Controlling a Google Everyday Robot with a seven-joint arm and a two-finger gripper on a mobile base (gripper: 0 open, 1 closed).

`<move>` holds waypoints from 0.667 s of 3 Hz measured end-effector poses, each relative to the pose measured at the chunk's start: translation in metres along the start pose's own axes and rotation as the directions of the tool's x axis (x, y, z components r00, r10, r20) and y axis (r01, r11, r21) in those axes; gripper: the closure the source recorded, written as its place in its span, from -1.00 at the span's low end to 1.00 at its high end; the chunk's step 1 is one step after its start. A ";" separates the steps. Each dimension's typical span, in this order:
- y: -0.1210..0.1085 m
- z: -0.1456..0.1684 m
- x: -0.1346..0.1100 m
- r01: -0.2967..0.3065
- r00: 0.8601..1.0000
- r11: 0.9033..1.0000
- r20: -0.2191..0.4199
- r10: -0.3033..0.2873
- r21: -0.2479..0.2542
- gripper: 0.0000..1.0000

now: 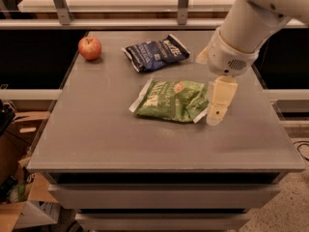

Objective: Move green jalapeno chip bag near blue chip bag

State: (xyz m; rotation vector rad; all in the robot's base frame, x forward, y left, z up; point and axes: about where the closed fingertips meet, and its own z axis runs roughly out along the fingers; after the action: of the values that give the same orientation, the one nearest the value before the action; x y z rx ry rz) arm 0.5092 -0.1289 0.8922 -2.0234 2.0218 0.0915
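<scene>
1. Gripper point(216, 117) hangs low over the counter point(120, 139), pointing down at one sealed end of the green jalapeno chip bag point(173, 99); it is wide open.
2. Green bag lies flat just beside the jaws, on their apple point(90, 48) side, its long axis running away from them.
3. Blue chip bag point(155, 52) sits farther from the jaws, beyond the green bag, near it but apart.
4. Any grasp likely calls for a sideways shift over the bag.

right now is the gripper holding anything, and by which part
It is holding nothing. The gripper hangs at the right end of the green jalapeno chip bag, which lies flat on the table; a grip on that end does not show.
</scene>
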 end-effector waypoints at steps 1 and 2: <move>-0.006 0.023 -0.004 0.008 1.000 0.999 0.008 -0.008 -0.041 -0.73; -0.008 0.038 -0.008 0.016 1.000 0.997 0.013 -0.015 -0.070 -0.26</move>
State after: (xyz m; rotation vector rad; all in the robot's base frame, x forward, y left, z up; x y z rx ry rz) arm 0.5221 -0.1126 0.8591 -2.0745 2.0224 0.1732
